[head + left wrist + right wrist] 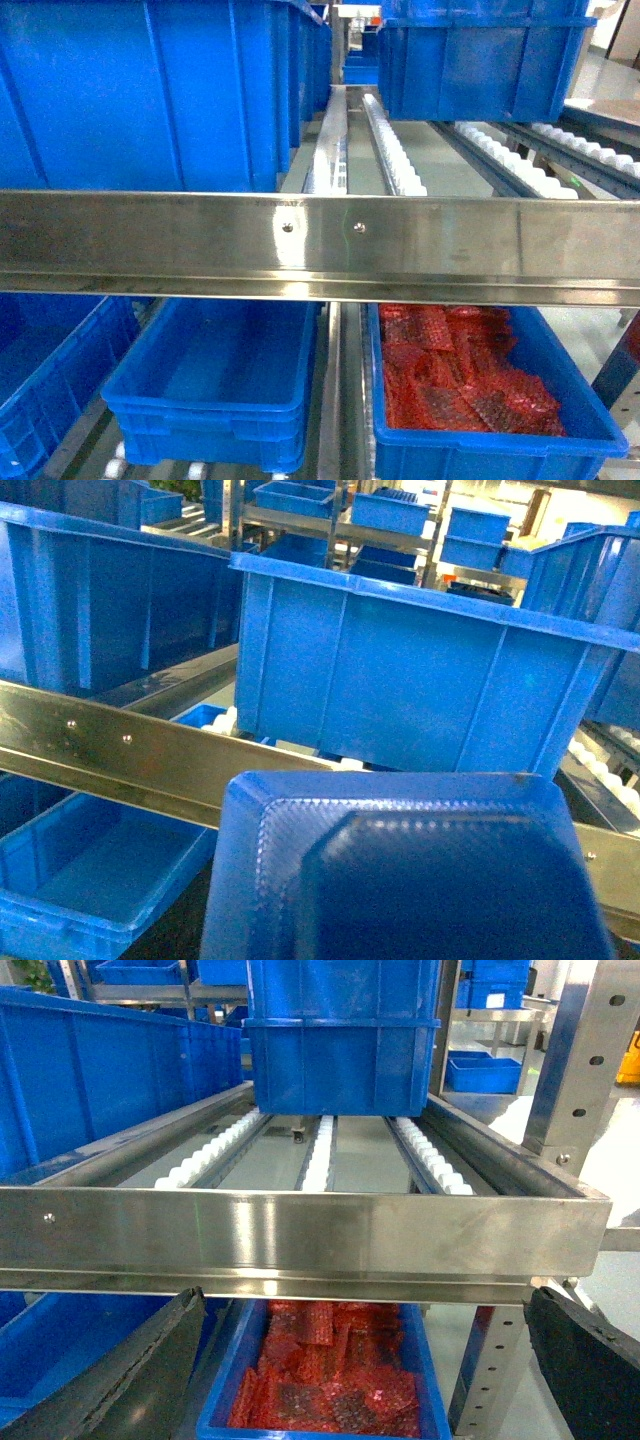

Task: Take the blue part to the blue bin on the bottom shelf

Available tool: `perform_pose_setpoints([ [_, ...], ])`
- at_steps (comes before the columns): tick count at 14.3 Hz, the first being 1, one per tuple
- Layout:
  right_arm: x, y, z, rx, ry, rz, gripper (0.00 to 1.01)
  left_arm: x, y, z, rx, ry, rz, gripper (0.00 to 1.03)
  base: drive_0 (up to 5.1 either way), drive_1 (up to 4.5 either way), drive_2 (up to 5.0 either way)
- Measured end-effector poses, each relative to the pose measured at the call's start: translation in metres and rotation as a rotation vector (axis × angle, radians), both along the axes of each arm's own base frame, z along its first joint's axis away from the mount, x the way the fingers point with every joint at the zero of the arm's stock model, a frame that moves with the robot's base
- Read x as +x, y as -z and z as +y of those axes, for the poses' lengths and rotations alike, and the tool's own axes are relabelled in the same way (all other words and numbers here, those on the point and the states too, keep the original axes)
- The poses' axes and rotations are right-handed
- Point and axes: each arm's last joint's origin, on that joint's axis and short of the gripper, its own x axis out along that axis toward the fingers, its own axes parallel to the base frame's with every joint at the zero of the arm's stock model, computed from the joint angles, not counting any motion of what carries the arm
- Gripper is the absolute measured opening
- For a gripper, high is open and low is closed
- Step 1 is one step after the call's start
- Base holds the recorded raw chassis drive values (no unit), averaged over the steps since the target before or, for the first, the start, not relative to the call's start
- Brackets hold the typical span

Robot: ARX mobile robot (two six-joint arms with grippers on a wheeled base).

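Left tool [400, 880] holding blue part, above empty blue bin [80, 880]

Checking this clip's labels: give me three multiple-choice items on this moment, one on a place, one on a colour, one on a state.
1. The empty blue bin under the front rail lies: A left of the filled bin; B right of it; C on top of it.
2. The filled bin's contents are: A white; B red; C green.
3. The right pincer is: A shut on a part; B shut, empty; C open.
Key: 1 A, the head view shows them side by side; 2 B, red pieces; 3 C, its fingers stand far apart, nothing between.
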Motion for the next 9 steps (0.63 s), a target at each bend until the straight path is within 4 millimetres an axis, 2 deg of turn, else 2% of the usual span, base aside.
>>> perform_pose_setpoints([
  [9,0.0000,-0.0001,-0.0001,0.000,0.002,-0.002,0.98,0.0000,-0.0001,0.0000,-0.001,0.000,-0.001,0.43,0.0,0.00,0.0],
])
